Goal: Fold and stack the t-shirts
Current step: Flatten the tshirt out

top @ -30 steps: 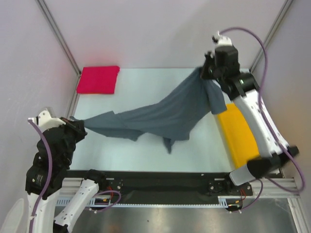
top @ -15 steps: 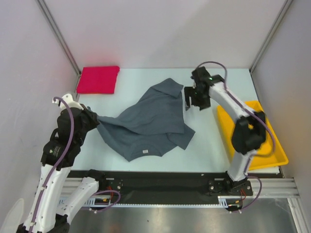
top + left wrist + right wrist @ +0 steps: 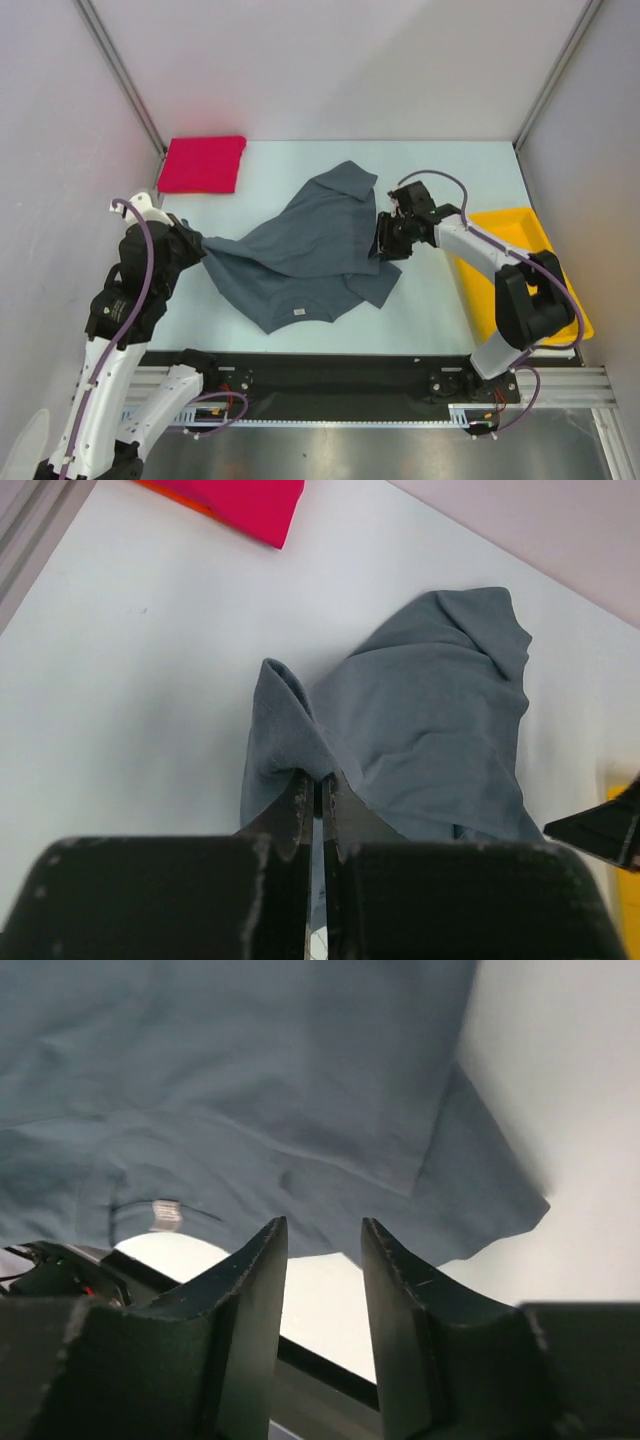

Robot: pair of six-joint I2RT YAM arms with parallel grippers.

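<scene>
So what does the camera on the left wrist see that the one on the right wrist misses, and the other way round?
Only the left wrist view: the left gripper shut on a raised fold of the grey t-shirt, and a corner of the red t-shirt at the top of the picture. Only the right wrist view: the shirt's white neck label. Both: the grey t-shirt lying on the pale table.
</scene>
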